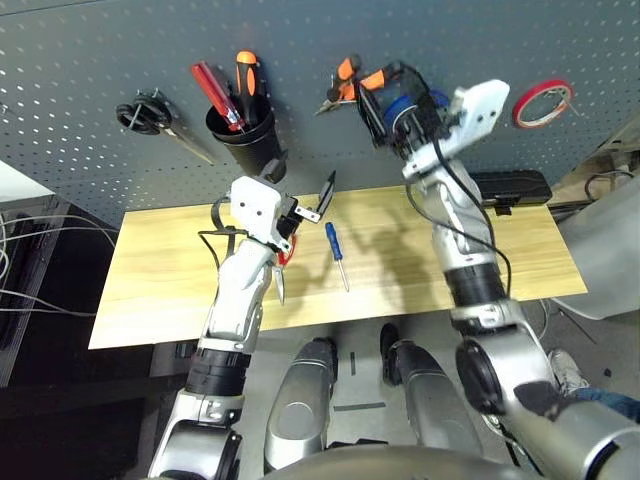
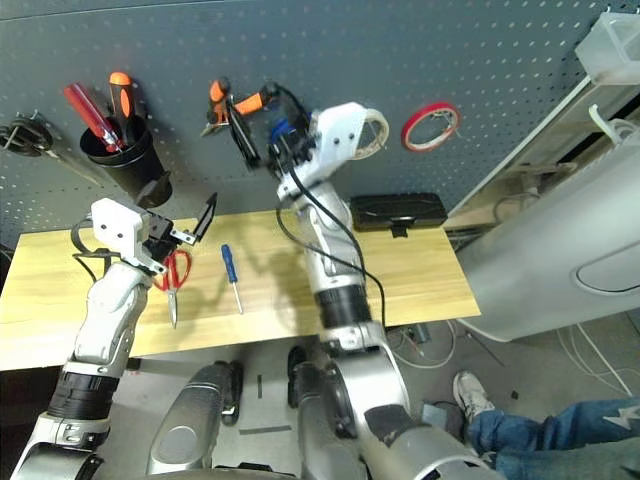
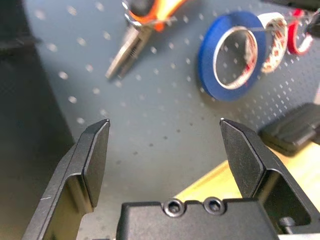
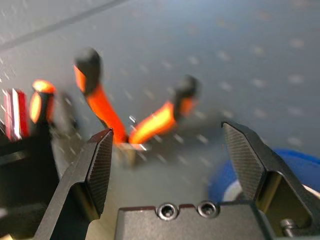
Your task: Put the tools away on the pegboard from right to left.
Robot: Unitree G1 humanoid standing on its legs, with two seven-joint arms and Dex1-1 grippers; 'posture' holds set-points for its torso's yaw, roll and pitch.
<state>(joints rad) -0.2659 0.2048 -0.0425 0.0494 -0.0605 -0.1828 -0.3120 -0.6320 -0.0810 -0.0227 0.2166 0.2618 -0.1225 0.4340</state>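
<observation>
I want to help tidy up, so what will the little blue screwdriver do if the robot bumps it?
The blue screwdriver might roll a bit, since it lies loose on the wooden table. It will probably stay stiff, as its thin shaft looks like straight metal. It may swing round, because its handle is fatter than its shaft.

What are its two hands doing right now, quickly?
Left end effector: open, holding nothing.
Right end effector: open, empty, near the orange-handled pliers.
</observation>
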